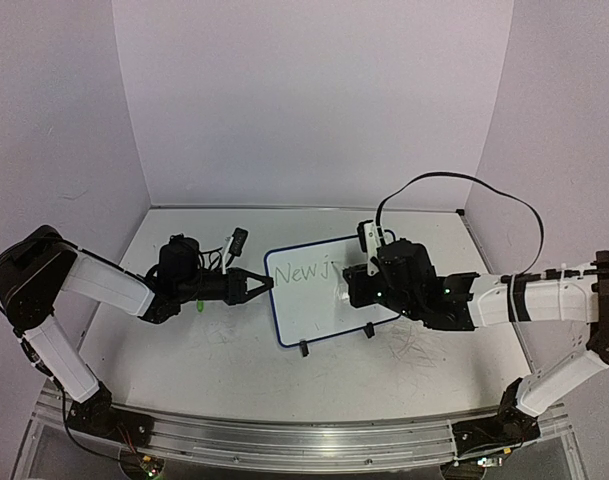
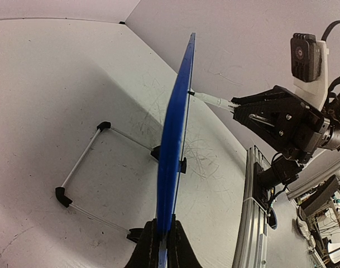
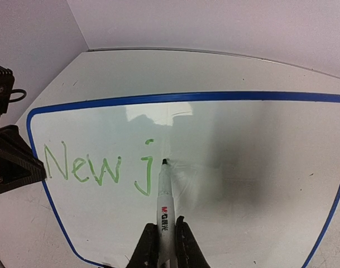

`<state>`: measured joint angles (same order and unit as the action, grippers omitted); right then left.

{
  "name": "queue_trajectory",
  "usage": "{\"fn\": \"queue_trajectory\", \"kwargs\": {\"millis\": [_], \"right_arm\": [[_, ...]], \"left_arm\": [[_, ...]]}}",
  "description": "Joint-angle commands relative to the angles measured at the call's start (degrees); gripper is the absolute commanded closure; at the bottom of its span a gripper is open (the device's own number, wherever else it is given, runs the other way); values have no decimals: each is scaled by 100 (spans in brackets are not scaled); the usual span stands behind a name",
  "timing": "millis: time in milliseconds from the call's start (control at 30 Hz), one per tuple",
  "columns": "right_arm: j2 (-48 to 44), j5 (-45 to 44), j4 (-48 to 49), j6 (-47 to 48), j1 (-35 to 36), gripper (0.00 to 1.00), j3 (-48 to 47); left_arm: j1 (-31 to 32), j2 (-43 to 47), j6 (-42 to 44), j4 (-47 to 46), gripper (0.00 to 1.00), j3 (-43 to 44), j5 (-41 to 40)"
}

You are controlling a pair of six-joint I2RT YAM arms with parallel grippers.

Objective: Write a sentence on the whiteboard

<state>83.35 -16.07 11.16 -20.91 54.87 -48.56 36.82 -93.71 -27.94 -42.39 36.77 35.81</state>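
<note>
Top view, whiteboard: the whiteboard [image 1: 314, 312] is stood near the middle of the tabletop [image 1: 184, 350], between the left arm [image 1: 104, 283] and the right arm [image 1: 544, 297]. Two black feet [image 1: 304, 349] are seen at its near edge.
Top view, sentence: the sentence [image 1: 306, 272] is written in green along the upper left of the board, and only "New j" can be read.
Top view, left jaws: the left jaws are closed on the board's left rim.
Top view, right jaws: the right jaws are held over the board face just right of the writing. They appear to be closed, but the grip is masked by the wrist.
Left wrist view, whiteboard: the board is seen edge-on as a blue strip, propped by a wire stand [image 2: 86, 167] on its back side.
Left wrist view, left jaws: they are clenched on the blue rim at the bottom of the picture, one finger on each face, with no gap left.
Left wrist view, marker: a white marker [image 2: 211, 100] is held out from the right jaws, and its tip is laid against the writing face.
Right wrist view, right jaws: they are clamped on the marker's barrel, a finger pressed to each side.
Right wrist view, marker tip: the dark tip is set on the board just right of the green "j".
Right wrist view, left jaws: they are seen gripping the left rim, beside the "N".
</note>
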Motion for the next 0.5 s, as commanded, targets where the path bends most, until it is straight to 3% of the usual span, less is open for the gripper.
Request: {"fn": "queue_trajectory", "kwargs": {"millis": [0,467], "right_arm": [[76,23,77,-63,-31,100,-99],[-99,35,-31,-207,-30,100,172]], "left_arm": [[18,217,43,30,100,119,58],[18,186,39,35,100,144,76]]}}
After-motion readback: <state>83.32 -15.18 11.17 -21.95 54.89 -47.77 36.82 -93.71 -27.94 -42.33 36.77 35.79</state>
